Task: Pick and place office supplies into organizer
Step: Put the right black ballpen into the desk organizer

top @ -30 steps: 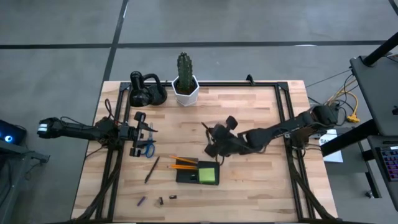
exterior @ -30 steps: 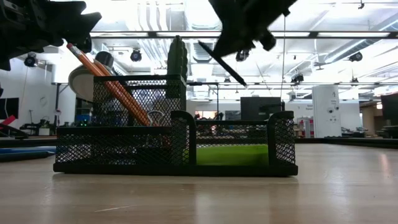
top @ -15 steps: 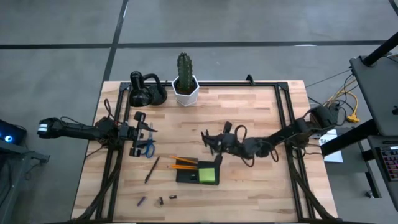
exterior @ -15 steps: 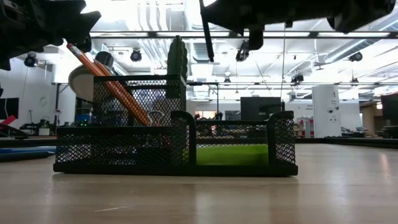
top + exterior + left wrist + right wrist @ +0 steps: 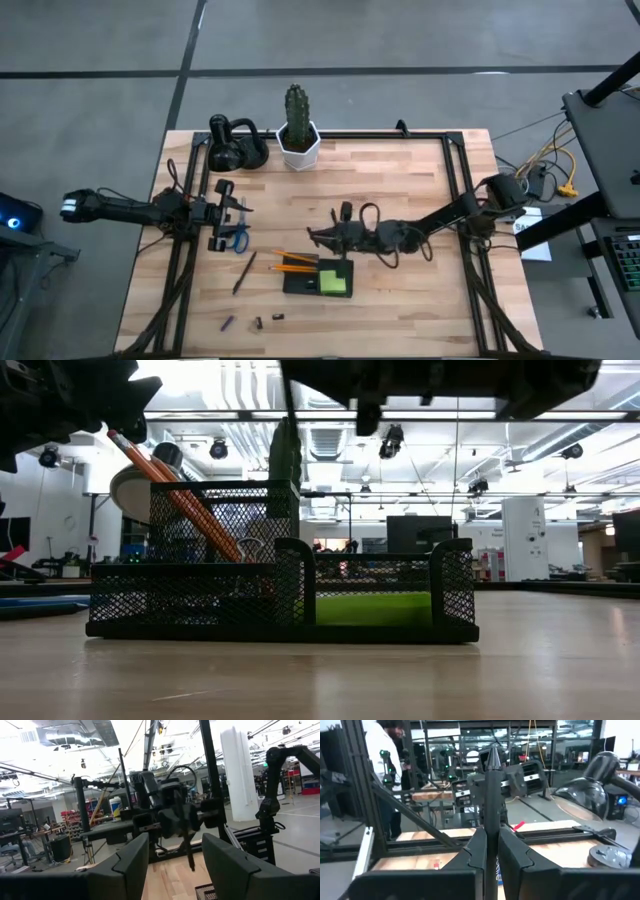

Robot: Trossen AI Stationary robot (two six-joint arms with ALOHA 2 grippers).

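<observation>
Right wrist view shows my right jaws (image 5: 490,851) clamped on a dark pen (image 5: 492,800) held upright just above the organizer (image 5: 318,278); I should centre it over the pencil (image 5: 296,262) compartment before lowering, left jaws (image 5: 232,213) waiting part open.

A: Organizer (image 5: 318,279) position?
B: Desk (image 5: 400,180) front-centre. Pencils (image 5: 293,263) lean out of its left compartment, sticky-note pad (image 5: 335,282) in the right one.
A: Loose items?
B: Pen (image 5: 244,272) left of it, scissors (image 5: 238,238) behind the pen, clips (image 5: 258,322) in front. Cactus pot (image 5: 298,146) at rear edge.
</observation>
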